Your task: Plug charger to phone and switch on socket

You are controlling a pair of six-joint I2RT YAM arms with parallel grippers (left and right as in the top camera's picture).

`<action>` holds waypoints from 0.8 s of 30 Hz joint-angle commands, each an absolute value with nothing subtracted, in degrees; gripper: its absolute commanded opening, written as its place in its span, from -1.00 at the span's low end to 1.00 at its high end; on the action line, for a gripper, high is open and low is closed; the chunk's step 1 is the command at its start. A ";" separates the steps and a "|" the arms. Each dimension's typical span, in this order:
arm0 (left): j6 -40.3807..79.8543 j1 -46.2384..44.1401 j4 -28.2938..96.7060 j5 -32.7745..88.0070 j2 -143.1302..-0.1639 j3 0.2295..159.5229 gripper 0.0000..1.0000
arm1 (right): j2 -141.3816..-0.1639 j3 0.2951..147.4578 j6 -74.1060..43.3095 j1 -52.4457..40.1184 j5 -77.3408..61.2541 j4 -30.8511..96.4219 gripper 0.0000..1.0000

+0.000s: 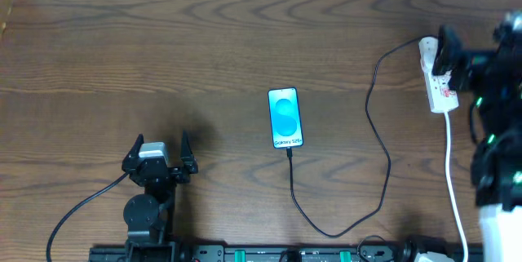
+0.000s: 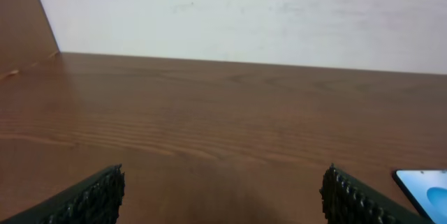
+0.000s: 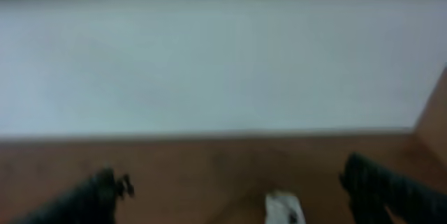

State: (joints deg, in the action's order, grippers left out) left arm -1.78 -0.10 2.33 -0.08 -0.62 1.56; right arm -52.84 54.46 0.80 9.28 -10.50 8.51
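The phone [image 1: 285, 117] lies flat mid-table, blue screen up; one corner of it [image 2: 426, 190] shows at the lower right of the left wrist view. The charger [image 1: 380, 164], a thin black cable, loops from the socket's far end round to the phone's near short edge, where its tip [image 1: 289, 150] meets the phone. The white socket [image 1: 441, 91] lies at the far right; its far end [image 3: 283, 210] is blurred low between my right fingers. My right gripper [image 1: 475, 46] [image 3: 230, 175] hovers open above it. My left gripper [image 1: 160, 141] [image 2: 223, 182] stands open and empty, left of the phone.
A white cord [image 1: 453, 180] runs from the socket toward the front edge on the right. A black rail [image 1: 269, 254] lines the front edge. A white wall stands behind the table, and a brown side panel [image 2: 28, 21] stands at the far left.
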 commanded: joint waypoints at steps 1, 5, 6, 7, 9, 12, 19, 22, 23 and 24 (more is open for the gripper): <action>-2.55 0.10 4.23 -0.23 -0.23 0.23 0.80 | -43.59 40.47 2.04 8.91 -9.32 4.14 0.99; -2.55 0.10 4.23 -0.23 -0.23 0.23 0.80 | -33.21 25.06 2.00 8.91 -9.37 -3.09 0.98; -2.55 0.10 4.23 -0.23 -0.23 0.23 0.80 | -31.05 21.96 2.00 8.91 -9.37 -4.67 0.99; -2.55 0.10 4.23 -0.23 -0.23 0.23 0.80 | -28.32 18.22 2.00 8.91 -9.34 -6.52 0.99; -2.55 0.10 4.23 -0.21 -0.23 0.23 0.80 | -23.31 11.94 2.02 8.91 -9.32 -9.19 0.98; -2.55 0.10 4.23 -0.23 -0.23 0.23 0.80 | -14.87 3.57 2.02 8.91 -9.32 -10.94 0.99; -2.55 0.10 4.23 -0.23 -0.23 0.23 0.79 | -1.87 0.32 5.34 8.91 -7.33 3.97 0.99; -2.55 0.10 4.23 -0.21 -0.23 0.23 0.80 | -0.27 0.34 9.32 8.95 -6.96 3.97 0.99; -2.55 0.10 4.23 -0.21 -0.23 0.23 0.80 | -0.27 0.34 9.30 8.95 -7.01 3.95 0.98; -2.55 0.10 4.23 -0.21 -0.23 0.23 0.79 | -0.27 0.32 9.26 8.88 -7.29 3.95 0.99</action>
